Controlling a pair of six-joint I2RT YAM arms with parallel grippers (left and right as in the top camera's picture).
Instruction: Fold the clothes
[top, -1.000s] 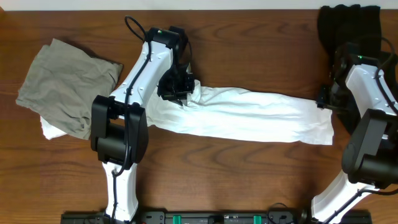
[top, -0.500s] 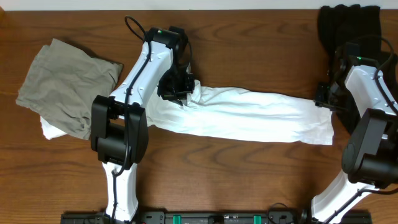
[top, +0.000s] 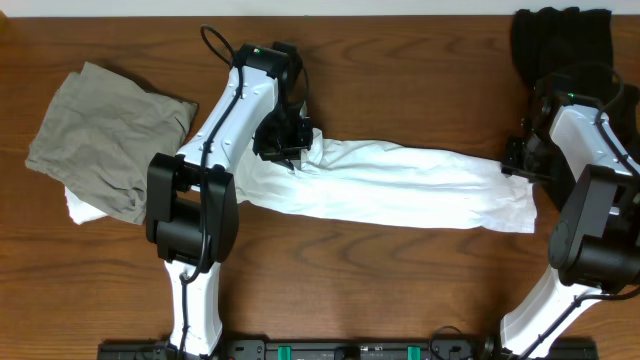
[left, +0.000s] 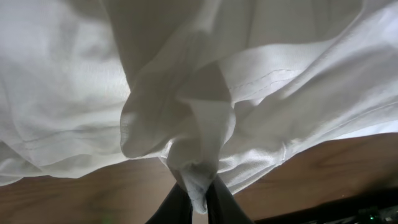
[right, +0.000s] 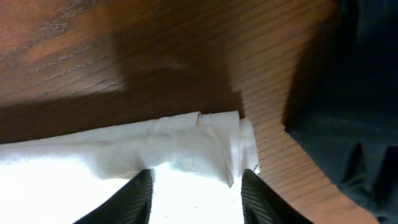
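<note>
Left gripper (left: 198, 190): clamped on a bunched wad of the white T-shirt (top: 400, 185); the cloth fans out ahead of and above the fingertips.
Right gripper (right: 198, 180): fingers apart, straddling the shirt's folded end, which lies between them and just ahead, not pinched as far as I can see.
T-shirt: a long rumpled band on the table (top: 400, 280), running from my left gripper across to my right one.
Risk, right side: if I close too far back I expect to catch only the top layer, and the end would peel open on the lift.
Risk, left side: the pinch holds a wad, not a clean edge, so I judge any fold made from it would come out creased or crooked.
Risk, neighbours: the black garment (top: 560, 40) sits close behind my right gripper and could get snagged.
Left arm pose: reached forward, wrist tipped down onto the cloth.
Right arm pose: reached forward, wrist turned inward, fingers low over the wood.
</note>
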